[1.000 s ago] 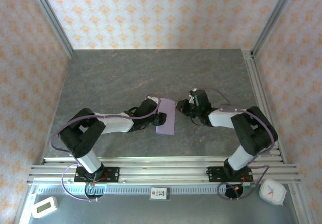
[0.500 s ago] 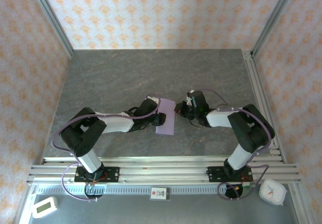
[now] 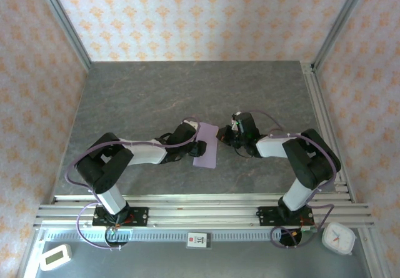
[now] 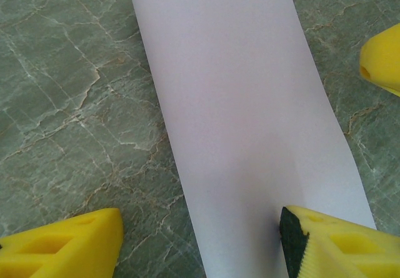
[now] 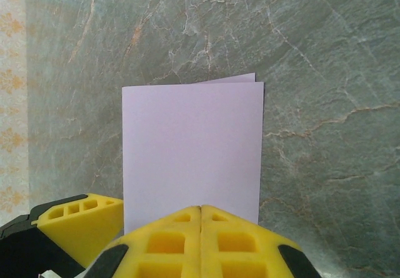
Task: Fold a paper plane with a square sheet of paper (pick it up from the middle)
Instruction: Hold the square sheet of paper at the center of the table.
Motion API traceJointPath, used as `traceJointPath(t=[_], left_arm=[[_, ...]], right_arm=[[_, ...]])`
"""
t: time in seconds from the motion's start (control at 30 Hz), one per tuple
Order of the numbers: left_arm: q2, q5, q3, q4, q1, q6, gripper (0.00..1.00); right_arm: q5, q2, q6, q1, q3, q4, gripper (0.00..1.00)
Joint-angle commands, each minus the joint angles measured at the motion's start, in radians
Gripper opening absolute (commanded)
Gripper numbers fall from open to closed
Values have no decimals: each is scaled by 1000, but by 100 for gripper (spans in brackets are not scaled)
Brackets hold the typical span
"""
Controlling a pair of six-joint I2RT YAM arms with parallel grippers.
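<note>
**Top external.** The square sheet of paper [image 3: 207, 153], already folded in half to a narrow lilac strip, lies flat on the table [image 3: 156, 97] between the two claws. The left claw [image 3: 197, 145] sits at its left edge and the right claw [image 3: 223, 137] at its far right corner. A small card [image 3: 197, 240] on the rail near the arm bases carries a red mark, but its print is too small to read. The white clock [image 3: 337, 238] and the white device [image 3: 55, 257] give no legible text either.

**Left wrist.** The left claw [image 4: 200, 228] stands wide apart and grips nothing. One finger is on the bare table and the other rests on the paper [image 4: 237, 103], which runs straight ahead. To do this well it should probably pin the strip so that it cannot slide.

**Right wrist.** The right claw [image 5: 200, 209] is fully closed, and the paper [image 5: 190, 147] starts right at its tips. Whether an edge is nipped, I cannot tell. The far edges of the two layers sit slightly off, so the crease likely wants a firm, even press. No writing is visible on the sheet.
</note>
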Motion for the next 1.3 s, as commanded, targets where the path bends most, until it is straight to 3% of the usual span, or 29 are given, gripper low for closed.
traceJointPath(t=[0.0,1.27], left_arm=[[20,-9,-2,-13,8,7,69],[-6,-18,-63,42,12,-39,69]], right_arm=[[2,4,-4,6,30,22,0],[12,12,-2,10,30,20,0]])
